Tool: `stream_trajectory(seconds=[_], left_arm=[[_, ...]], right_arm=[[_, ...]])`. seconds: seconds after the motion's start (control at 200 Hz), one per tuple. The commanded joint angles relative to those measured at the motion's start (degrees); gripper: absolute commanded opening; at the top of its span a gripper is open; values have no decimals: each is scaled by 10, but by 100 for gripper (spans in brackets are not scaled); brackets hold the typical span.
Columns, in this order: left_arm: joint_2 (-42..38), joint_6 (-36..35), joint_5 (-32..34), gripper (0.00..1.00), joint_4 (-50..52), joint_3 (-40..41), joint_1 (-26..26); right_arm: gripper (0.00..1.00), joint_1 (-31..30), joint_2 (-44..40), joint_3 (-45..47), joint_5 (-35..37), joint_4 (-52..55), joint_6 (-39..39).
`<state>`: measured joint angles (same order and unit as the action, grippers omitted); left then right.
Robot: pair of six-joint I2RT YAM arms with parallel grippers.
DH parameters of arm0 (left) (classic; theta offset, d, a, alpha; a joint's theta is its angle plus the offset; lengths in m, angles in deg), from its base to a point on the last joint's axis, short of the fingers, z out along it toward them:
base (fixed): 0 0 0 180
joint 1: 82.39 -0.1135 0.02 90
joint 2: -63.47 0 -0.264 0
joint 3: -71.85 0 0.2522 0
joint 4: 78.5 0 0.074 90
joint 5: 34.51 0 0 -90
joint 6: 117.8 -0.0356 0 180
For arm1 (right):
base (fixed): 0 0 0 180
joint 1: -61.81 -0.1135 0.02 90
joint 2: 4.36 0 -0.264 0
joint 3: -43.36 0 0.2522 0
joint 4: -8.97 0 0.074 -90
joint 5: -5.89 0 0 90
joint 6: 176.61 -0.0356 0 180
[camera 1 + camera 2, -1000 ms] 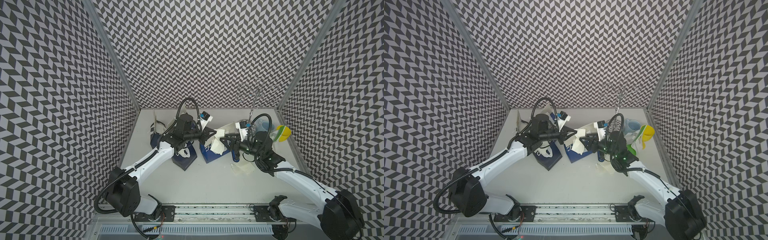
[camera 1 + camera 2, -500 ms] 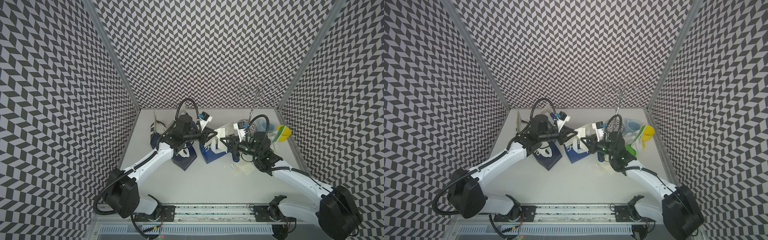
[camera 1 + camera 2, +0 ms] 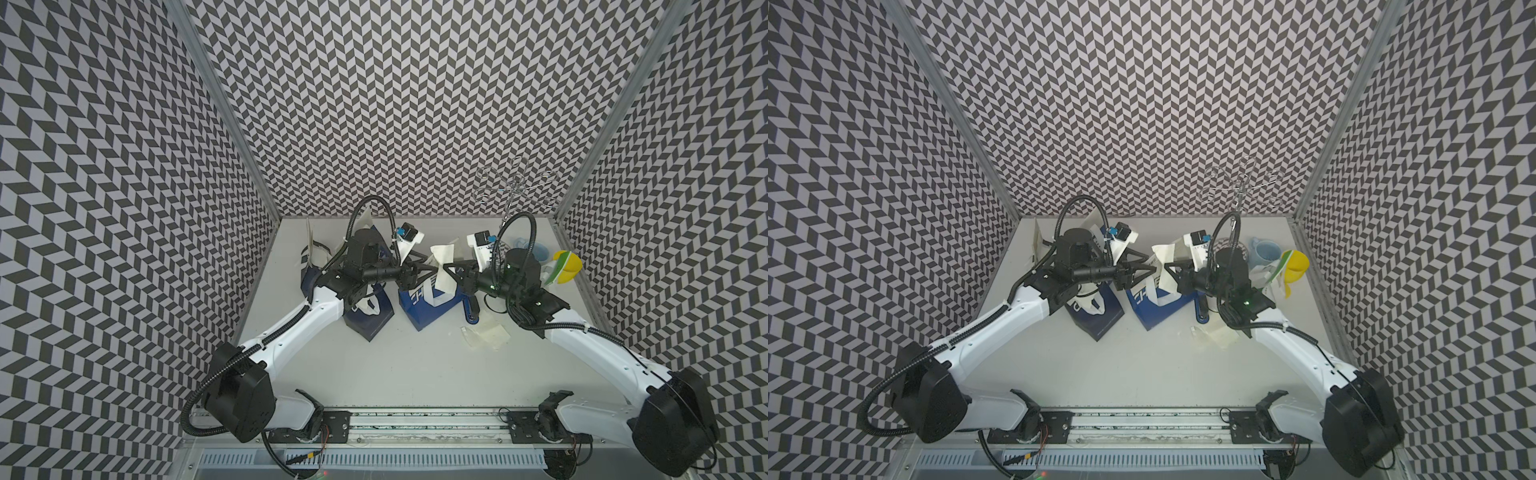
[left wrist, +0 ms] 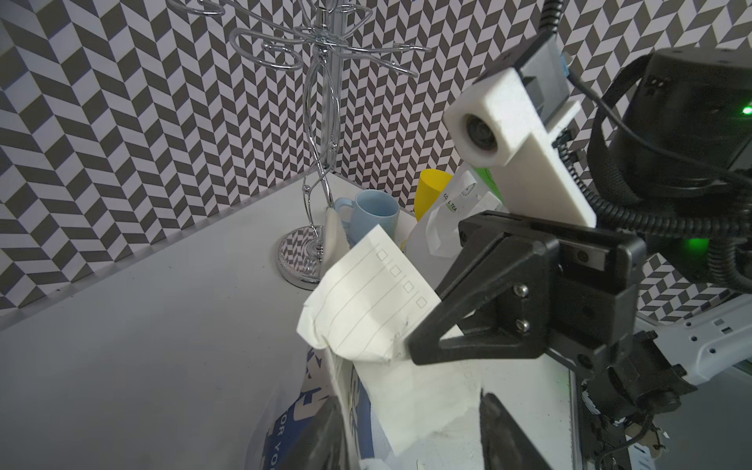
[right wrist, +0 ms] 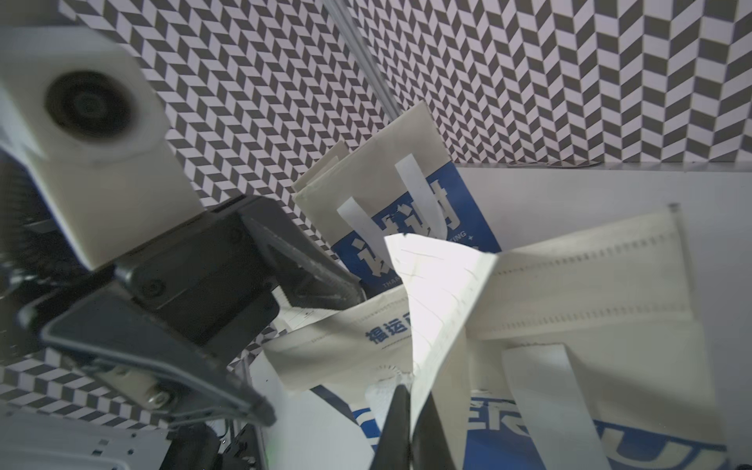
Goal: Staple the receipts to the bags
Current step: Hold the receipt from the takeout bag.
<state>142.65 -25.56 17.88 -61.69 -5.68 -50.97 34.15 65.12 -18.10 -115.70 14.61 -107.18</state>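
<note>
Your right hand (image 5: 411,411) is pinched tight on a receipt (image 5: 439,293), holding it over the mouth of the blue bag (image 3: 430,309) near the middle of the bench (image 3: 374,374); your left hand (image 4: 407,407) faces it, jaws spread apart either side of the paper.

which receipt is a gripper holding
The creased cream paper receipt above the bright blue paper bag, pinched in the right gripper; the loose receipts lie on the table.

Walls (image 3: 374,104) black-white chevron; bag (image 3: 430,307) blue, white lettering; receipt (image 4: 366,301) cream, lined; mug (image 4: 376,215) pale blue; cup (image 4: 432,188) yellow
</note>
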Motion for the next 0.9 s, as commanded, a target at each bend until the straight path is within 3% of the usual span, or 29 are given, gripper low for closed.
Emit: stream_trajectory(seconds=[0.0, 0.295, 0.616, 0.796, 0.896], left_arm=[[-19, -1, -41, 57, -17, 1, -15], [-22, -17, -108, 63, -13, 11, -21], [-12, -13, -128, 61, -7, 7, -18], [-14, -14, -138, 60, -3, 1, -19], [-18, -14, -133, 59, -4, -6, -19]], right_arm=[[0, 1, -16, 29, -131, -49, -9], [0, 1, 51, 13, -220, -95, -31], [0, 19, 124, -41, -86, -108, -39], [0, 23, 115, -42, 17, -99, -49], [0, 23, 110, -40, 40, -103, -49]])
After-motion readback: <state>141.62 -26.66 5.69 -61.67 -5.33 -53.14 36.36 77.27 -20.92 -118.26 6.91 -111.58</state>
